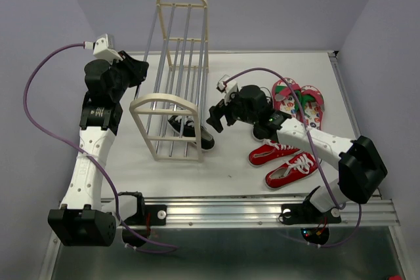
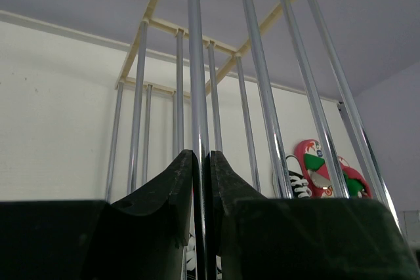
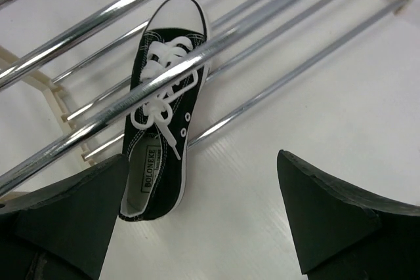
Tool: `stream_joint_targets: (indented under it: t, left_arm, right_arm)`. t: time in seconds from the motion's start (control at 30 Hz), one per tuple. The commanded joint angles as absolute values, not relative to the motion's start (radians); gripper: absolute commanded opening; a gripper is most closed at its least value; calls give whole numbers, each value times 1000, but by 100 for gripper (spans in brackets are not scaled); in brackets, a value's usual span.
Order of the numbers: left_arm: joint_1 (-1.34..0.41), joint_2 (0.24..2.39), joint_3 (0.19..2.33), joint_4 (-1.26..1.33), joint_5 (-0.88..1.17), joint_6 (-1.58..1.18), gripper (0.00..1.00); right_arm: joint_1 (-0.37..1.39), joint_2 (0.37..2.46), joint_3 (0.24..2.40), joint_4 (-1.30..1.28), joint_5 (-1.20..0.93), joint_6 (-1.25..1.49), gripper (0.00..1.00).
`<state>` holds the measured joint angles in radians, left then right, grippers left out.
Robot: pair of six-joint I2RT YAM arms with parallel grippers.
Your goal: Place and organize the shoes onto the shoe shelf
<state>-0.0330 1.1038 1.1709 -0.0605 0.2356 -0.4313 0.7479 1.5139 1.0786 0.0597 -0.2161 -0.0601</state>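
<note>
Shelf (image 1: 165, 97) rod (image 2: 196, 63) clamped in L gripper (image 2: 202, 162) at shelf's 10 o'clock, black sneaker (image 3: 152, 168) among lowest rods, R gripper (image 3: 203, 157) spread wide at its 3 o'clock.

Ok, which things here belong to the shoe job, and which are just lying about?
Job: shoe shelf, black sneaker, red sneakers, flip-flops.
Lying about: no loose clutter visible; only fixtures, the purple cables and mounting rail.

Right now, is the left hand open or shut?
Shut. The left hand has its fingers pinched on one rod of the rack.
</note>
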Motion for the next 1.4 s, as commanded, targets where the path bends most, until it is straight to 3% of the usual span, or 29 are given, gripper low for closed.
stream_joint_targets:
  t: [0.0, 0.27, 0.4, 0.5, 0.57, 0.67, 0.7, 0.9, 1.07, 1.37]
  left_arm:
    - [-37, 1112, 1138, -44, 224, -402, 21]
    - [-37, 1114, 1140, -43, 215, -411, 21]
    - [-38, 1117, 1137, -43, 215, -417, 21]
    - [-37, 1117, 1137, -43, 213, -420, 21]
    - [-37, 1115, 1137, -43, 209, -423, 21]
    - [-37, 1114, 1137, -43, 201, -425, 21]
    - [-37, 1112, 1137, -41, 199, -423, 21]
    - [-37, 1117, 1135, -43, 201, -420, 21]
    - [-37, 1120, 1135, -43, 201, -419, 21]
    - [-37, 1121, 1132, -43, 209, -419, 20]
  right_arm:
    - [758, 1453, 1034, 123, -127, 116, 100]
    - [758, 1578, 1051, 126, -343, 127, 100]
    - [758, 1640, 1061, 126, -345, 144, 100]
    - [758, 1689, 1069, 115, -321, 143, 93]
    - [758, 1715, 1078, 107, -302, 140, 84]
    - [758, 1733, 1088, 101, -308, 132, 48]
    - [758, 1732, 1089, 103, -305, 124, 30]
    - [758, 1669, 1088, 164, -389, 11, 2]
    - [758, 1673, 1074, 258, -541, -98, 1]
    - [758, 1750, 1072, 468, -653, 34, 1]
